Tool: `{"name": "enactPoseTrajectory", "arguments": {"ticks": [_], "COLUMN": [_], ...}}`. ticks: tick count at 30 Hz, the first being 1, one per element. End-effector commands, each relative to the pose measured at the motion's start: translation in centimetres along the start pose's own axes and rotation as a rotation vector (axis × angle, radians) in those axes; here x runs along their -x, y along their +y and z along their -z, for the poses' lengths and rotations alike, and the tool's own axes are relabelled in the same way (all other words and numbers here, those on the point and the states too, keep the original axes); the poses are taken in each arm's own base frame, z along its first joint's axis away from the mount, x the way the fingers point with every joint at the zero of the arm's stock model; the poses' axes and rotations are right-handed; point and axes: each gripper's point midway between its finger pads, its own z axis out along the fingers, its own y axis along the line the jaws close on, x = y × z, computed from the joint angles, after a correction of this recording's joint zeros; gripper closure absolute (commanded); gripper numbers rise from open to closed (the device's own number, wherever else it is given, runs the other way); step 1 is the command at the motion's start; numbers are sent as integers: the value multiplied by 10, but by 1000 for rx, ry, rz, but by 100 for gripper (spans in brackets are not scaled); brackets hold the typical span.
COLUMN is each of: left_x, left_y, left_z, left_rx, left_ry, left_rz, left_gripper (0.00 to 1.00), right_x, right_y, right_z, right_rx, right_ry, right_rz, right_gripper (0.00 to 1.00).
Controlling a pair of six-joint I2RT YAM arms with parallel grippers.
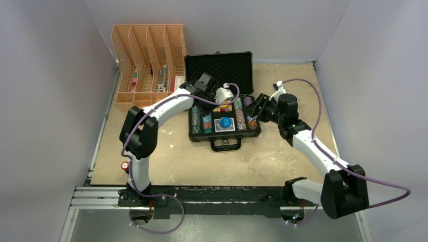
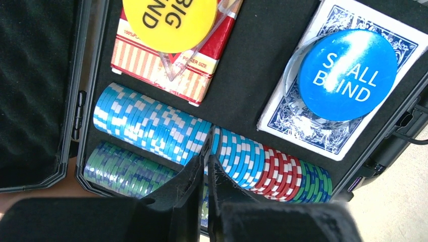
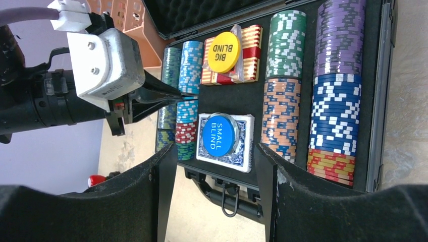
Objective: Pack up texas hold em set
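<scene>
The black case [image 1: 224,135] lies open at the table's middle, its foam lid [image 1: 219,68] raised at the back. It holds rows of poker chips [image 3: 335,96], a red deck [image 2: 151,60] with a yellow BIG BLIND button [image 2: 169,17] on it, and a blue deck [image 2: 303,121] with a blue SMALL BLIND button [image 2: 347,74] on it. My left gripper [image 2: 208,157] is shut, its tips pressed into the light-blue chip row [image 2: 146,123]; it also shows in the top view [image 1: 207,110]. My right gripper [image 3: 216,151] is open and empty, hovering over the case's right side [image 1: 254,108].
An orange slotted organiser [image 1: 149,60] stands at the back left, close to the case lid. A small red-and-black bottle [image 1: 124,165] sits by the left arm's base. The case handle [image 3: 229,196] juts toward the near edge. White walls enclose the table on three sides.
</scene>
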Motion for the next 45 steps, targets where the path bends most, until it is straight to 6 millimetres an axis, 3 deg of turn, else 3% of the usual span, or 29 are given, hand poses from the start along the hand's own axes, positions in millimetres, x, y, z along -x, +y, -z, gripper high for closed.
{"name": "enactPoseTrajectory", "arguments": {"ticks": [1,5,10,14,17,19,24,26,30,34,41,45], "left_x": [17,30,52,66,71,63,29,11,-19,-32,-25,-24], "left_y": [14,14,23,32,50,60,56,58,53,50,43,41], "left_z": [5,23,63,101,135,165,198,208,207,202,193,189], "left_rx": [46,44,91,165,314,418,507,564,627,645,588,568], "left_ry": [-49,-101,-232,-371,-522,-628,-742,-742,-698,-711,-707,-700], "left_rz": [29,42,116,237,440,580,805,904,942,909,847,837], "left_gripper": [90,79,72,71,70,69,60,51,35,29,32,33], "right_x": [22,40,73,102,124,141,178,186,196,213,221,216], "right_y": [6,10,13,11,-3,-14,-40,-45,-52,-56,-64,-60], "right_z": [3,8,8,-10,-32,-45,-78,-96,-133,-159,-190,-195], "right_rx": [-8,-40,-88,-113,-143,-162,-181,-157,-106,-70,-26,30], "right_ry": [-62,-112,-188,-225,-226,-228,-216,-191,-133,-134,-86,-73], "right_rz": [45,71,94,107,123,128,208,268,385,480,597,635], "right_gripper": [39,37,36,34,31,30,24,21,21,22,23,38]}}
